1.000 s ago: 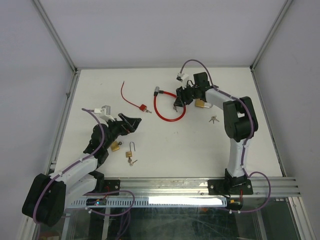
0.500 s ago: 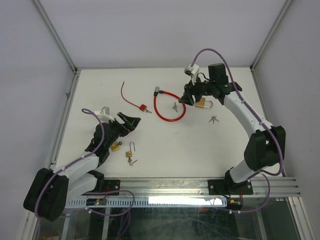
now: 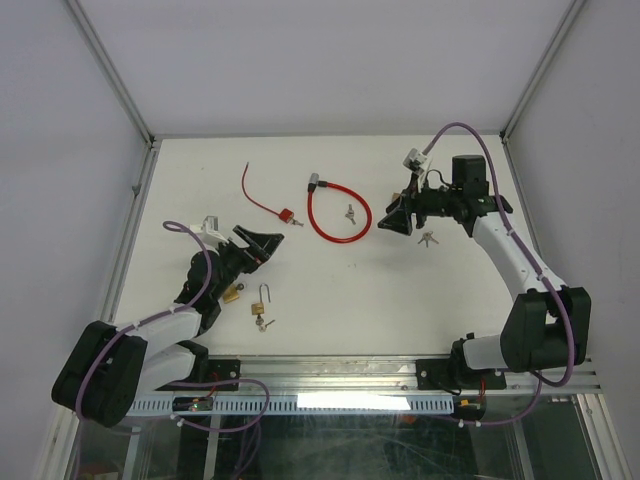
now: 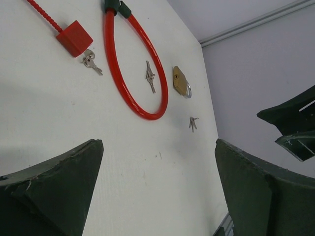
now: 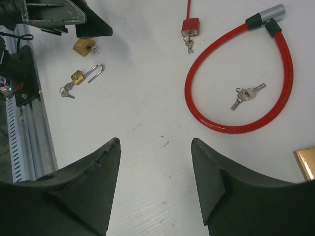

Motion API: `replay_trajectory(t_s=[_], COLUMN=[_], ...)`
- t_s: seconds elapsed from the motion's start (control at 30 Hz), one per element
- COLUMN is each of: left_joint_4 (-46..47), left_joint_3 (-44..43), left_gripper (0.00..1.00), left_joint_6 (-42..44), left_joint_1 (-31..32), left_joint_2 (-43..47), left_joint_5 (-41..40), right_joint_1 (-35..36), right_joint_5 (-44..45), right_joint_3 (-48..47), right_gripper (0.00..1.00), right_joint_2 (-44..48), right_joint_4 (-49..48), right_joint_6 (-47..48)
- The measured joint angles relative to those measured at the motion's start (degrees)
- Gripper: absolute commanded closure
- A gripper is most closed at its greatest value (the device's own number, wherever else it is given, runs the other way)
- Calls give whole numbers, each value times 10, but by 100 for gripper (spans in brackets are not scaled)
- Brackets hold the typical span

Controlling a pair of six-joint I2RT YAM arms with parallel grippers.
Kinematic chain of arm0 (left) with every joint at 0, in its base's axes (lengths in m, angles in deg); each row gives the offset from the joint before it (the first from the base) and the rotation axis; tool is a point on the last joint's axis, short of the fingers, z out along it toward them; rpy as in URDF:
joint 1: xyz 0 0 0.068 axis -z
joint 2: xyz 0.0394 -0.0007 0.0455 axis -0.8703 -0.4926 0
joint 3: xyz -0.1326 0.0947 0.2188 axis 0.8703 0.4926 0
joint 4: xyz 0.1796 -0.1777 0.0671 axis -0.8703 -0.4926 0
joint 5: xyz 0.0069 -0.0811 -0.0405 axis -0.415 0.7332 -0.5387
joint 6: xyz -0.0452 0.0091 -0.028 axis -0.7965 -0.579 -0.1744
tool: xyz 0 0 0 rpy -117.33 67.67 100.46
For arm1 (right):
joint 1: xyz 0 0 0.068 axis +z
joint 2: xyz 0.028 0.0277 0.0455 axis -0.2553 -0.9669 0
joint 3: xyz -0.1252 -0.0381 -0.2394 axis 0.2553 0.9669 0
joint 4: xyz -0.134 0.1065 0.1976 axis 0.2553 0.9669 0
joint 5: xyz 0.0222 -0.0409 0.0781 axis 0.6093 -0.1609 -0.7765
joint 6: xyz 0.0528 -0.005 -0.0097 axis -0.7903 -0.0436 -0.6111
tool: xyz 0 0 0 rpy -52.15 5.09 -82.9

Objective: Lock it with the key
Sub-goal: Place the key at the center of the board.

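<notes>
White table [image 3: 200, 180], left pincer [image 3: 262, 243] wide open, empty, right pincer [image 3: 395, 218] open, empty, drawn back off keys inside red cable loop

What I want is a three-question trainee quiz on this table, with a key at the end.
1. True or false: a bunch of keys lies inside the loop of the red cable lock.
2. What does the right claw hold? A a brass padlock; B the cable lock; C nothing.
3. Fill in: the thin cable ends in a ___ padlock.
Key: 1 true; 2 C; 3 red.
</notes>
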State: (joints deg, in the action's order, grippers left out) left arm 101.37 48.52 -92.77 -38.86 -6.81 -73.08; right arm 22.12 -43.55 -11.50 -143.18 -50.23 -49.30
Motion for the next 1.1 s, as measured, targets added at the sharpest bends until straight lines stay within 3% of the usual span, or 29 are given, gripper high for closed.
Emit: replay_trajectory(t_s=[0.27,0.73,1.1], left_joint_4=[-14,-162,-301], left_joint_3=[-5,-77,-182], left_gripper=[1,1,1], left_joint_6=[-13,-15,-2], left_joint_1=[0,0,0], left_joint_2=[-5,-5,-45], left_joint_5=[-2,-65,-144], right_joint_1=[0,0,0], right_joint_5=[-20,-32,-32], right_joint_3=[8,10,10], right_gripper=[38,38,38], right_joint_2=[0,0,0], right_joint_4=[-20,-28,-28], right_joint_6=[-13,-22,-22])
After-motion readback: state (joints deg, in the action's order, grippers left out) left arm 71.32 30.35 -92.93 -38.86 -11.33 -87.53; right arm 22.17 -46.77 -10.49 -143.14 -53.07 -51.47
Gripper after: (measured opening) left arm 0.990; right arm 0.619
